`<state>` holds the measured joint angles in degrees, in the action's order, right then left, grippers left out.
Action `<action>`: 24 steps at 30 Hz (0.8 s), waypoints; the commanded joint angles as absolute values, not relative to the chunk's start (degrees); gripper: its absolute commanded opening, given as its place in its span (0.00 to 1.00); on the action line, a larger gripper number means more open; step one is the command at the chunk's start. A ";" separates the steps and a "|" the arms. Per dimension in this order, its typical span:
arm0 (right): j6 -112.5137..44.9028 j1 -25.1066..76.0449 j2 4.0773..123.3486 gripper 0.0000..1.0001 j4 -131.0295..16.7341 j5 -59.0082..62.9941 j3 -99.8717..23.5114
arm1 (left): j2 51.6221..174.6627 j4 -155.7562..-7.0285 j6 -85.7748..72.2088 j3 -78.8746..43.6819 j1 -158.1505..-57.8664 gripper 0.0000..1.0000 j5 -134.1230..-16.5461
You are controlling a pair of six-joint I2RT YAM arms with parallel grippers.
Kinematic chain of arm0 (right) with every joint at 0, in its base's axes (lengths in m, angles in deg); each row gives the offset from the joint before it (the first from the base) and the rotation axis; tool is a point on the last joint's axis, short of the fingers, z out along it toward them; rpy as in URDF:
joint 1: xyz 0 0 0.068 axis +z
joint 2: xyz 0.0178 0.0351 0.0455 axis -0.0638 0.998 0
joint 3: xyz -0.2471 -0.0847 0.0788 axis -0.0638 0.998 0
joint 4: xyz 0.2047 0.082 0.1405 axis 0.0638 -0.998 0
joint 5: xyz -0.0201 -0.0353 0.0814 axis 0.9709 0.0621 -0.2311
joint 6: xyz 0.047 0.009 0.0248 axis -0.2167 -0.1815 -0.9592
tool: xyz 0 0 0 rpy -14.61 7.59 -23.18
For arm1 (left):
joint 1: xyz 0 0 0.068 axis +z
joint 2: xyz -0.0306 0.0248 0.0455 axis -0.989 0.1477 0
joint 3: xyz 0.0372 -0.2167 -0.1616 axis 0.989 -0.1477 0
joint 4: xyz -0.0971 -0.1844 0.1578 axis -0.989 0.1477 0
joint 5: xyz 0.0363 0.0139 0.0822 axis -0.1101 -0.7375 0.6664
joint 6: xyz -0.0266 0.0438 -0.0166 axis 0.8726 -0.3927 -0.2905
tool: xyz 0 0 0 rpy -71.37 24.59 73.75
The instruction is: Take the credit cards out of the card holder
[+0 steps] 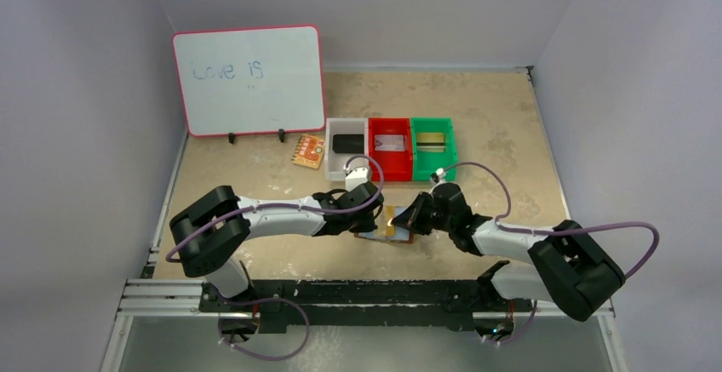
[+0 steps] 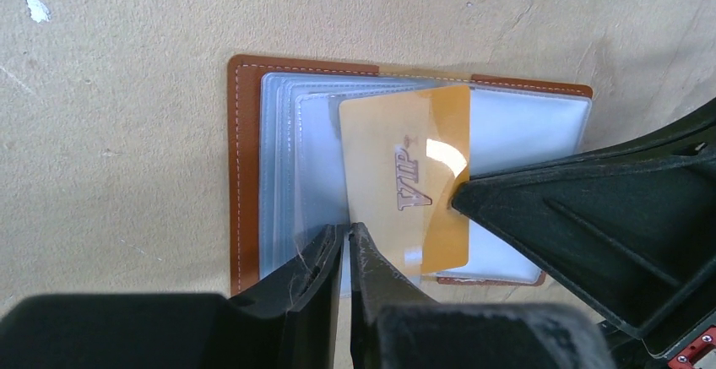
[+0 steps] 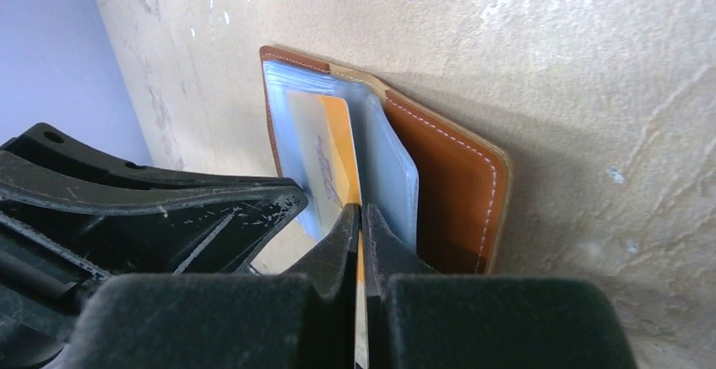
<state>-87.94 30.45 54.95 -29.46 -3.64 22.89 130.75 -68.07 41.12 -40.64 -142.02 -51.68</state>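
Over the beige tabletop [image 1: 494, 117], your open brown leather card holder [image 2: 245, 166] is lying flat between the arms. Its gold VIP card [image 2: 397, 158] is sticking halfway out, with the right gripper [image 3: 360, 217] clamping the card's edge and the left gripper [image 2: 348, 234] closing on the holder's sleeve. Behind, the white bin [image 1: 329, 142], red bin [image 1: 389, 123] and green bin [image 1: 432, 122] are each seemingly holding a card already.

brown card holder [image 2: 245, 175], gold credit card [image 2: 405, 179]

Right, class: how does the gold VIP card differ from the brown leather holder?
The gold plastic VIP card is glossy; the brown leather card holder is matte with pale stitching. The card is smaller than the open holder. The right gripper pinches the card; the left gripper is closing on the holder's clear sleeve. Both are flat rectangles.
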 commanded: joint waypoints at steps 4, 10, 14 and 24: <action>-88.69 30.31 52.99 0.00 -33.06 0.14 22.24 | 132.60 -63.77 40.77 -41.06 -142.04 0.09 -49.07; -88.93 30.27 53.89 0.03 -25.03 -4.60 23.71 | 133.23 -65.51 39.82 -41.12 -142.17 0.08 -51.35; -89.56 30.18 57.14 0.10 -20.87 -6.83 23.84 | 133.88 -65.56 39.80 -41.21 -142.52 0.06 -51.57; -90.93 29.25 60.53 0.22 -13.88 -8.99 25.15 | 134.01 -64.63 40.69 -41.62 -142.68 0.03 -50.79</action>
